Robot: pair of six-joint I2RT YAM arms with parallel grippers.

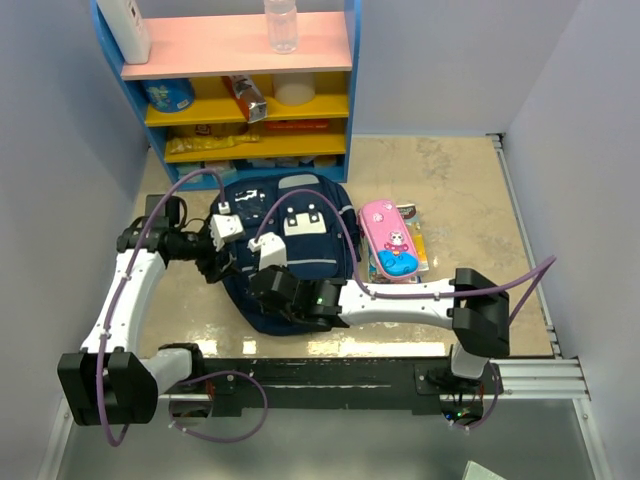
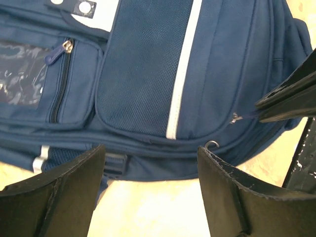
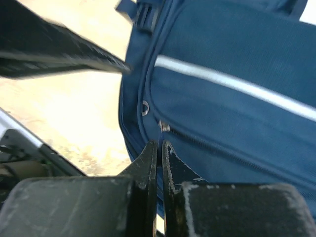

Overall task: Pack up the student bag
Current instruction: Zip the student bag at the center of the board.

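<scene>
The student bag (image 1: pixel 325 245) lies flat just before the shelf (image 1: pixel 215 45). At its edge away from the shelf, my right gripper (image 3: pixel 159 145) is pinched together on the zip puller (image 3: pixel 164 127); my left gripper (image 2: pixel 150 148) stands wide. If the puller is not pulled, I fear nothing opens.

Beige marbled surface (image 1: pixel 450 180). Navy student bag (image 1: pixel 325 245) lies flat on it, centre-left. Pink pencil case (image 1: pixel 390 240) sits just right of the bag, on top of flat colourful items (image 1: pixel 419 243), kind unclear. Blue shelf unit (image 1: pixel 240 150) stands at the far edge, with a clear bottle (image 1: pixel 281 25) on its pink top board.
</scene>
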